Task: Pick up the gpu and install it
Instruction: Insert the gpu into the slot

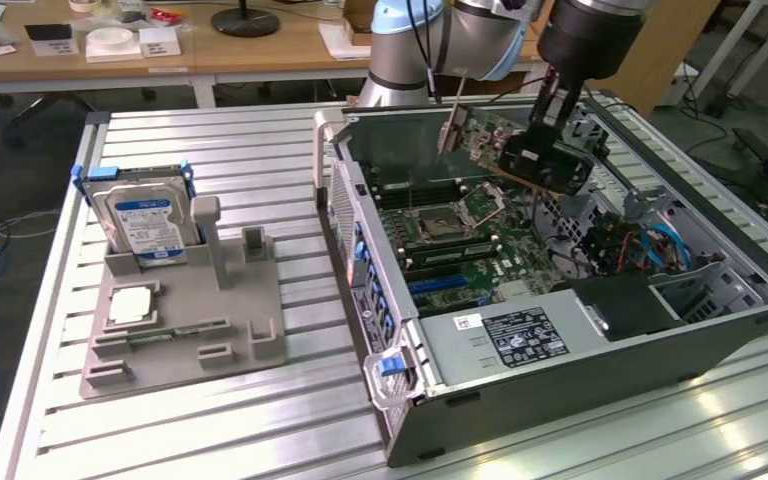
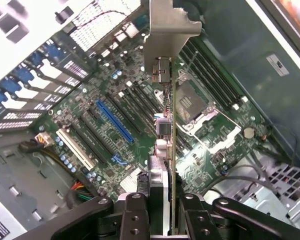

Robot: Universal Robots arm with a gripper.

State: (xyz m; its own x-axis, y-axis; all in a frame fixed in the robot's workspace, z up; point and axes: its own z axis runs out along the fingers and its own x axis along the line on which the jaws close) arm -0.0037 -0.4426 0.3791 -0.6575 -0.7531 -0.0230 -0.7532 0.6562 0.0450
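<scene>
- The black two-finger gripper (image 1: pixel 540 150) on the pale blue and grey robot arm (image 1: pixel 418 35) is clamped on the gpu (image 1: pixel 484 130), a thin flat dark circuit card with a grey metal end bracket.
- In the wrist view, the gripper (image 2: pixel 162 217) has one black finger (image 2: pixel 135 215) pressed against each face of the gpu (image 2: pixel 171 150). The card is seen edge-on between them, and its bracket is at the end away from the fingers.
- The gpu is held in the air inside the open dark grey computer case (image 1: pixel 598 350), which lies on its side. The card sits tilted over the half of the case nearer the arm's base, with its bracket end toward the exterior view's left.
- Below the card lies the green motherboard (image 2: pixel 115 150). It carries a long blue expansion slot (image 2: pixel 115 120) and a square silver processor socket (image 2: pixel 190 105).
- In the wrist view, the card's edge runs between the blue slot and the socket. The edge does not touch the board.
- The case rests on a ribbed aluminium table (image 1: pixel 224 140).
- A grey moulded plastic holder (image 1: pixel 191 330) stands on the table toward the exterior view's left, well apart from the case.
- A silver hard drive with a blue and white label (image 1: pixel 144 225) stands upright in the holder's far end.
</scene>
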